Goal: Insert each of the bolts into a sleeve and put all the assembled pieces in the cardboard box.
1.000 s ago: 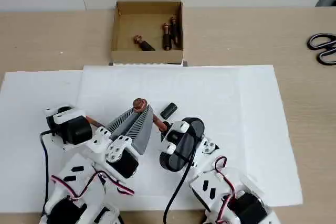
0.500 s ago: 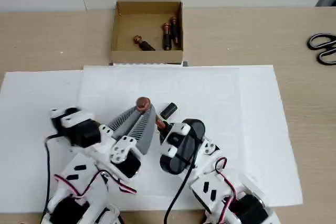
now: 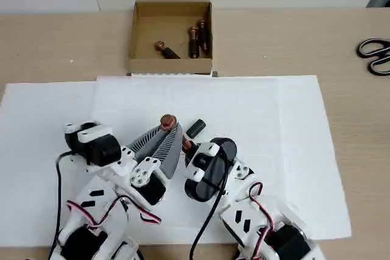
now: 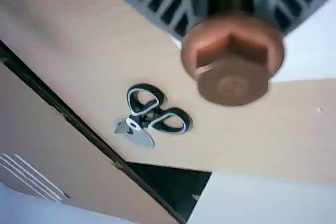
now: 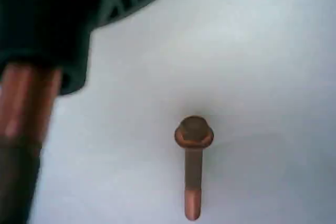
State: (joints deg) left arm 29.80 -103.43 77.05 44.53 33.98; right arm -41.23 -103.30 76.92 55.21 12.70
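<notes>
Looks like three assembled pieces (image 3: 194, 41) in box (image 3: 170, 65); left gripper (image 3: 169, 128) clamped on bolt (image 4: 232, 59); sleeve (image 3: 195, 128) and second bolt (image 5: 193, 166) loose; right gripper (image 3: 187, 145) grip: can't tell.

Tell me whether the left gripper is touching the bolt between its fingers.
Touching. In the left wrist view the left gripper pinches the bolt by its shank, with no gap.

From my seat the left arm (image 3: 106, 178) and right arm (image 3: 244, 202) are white printed shells around black servo blocks. The left hand (image 3: 167, 127) has grey ribbed fingers (image 3: 152, 141). Red-white-black wire bundles (image 3: 109, 206) loop along both, and a thick black cable (image 3: 207, 217) runs along the right.
</notes>
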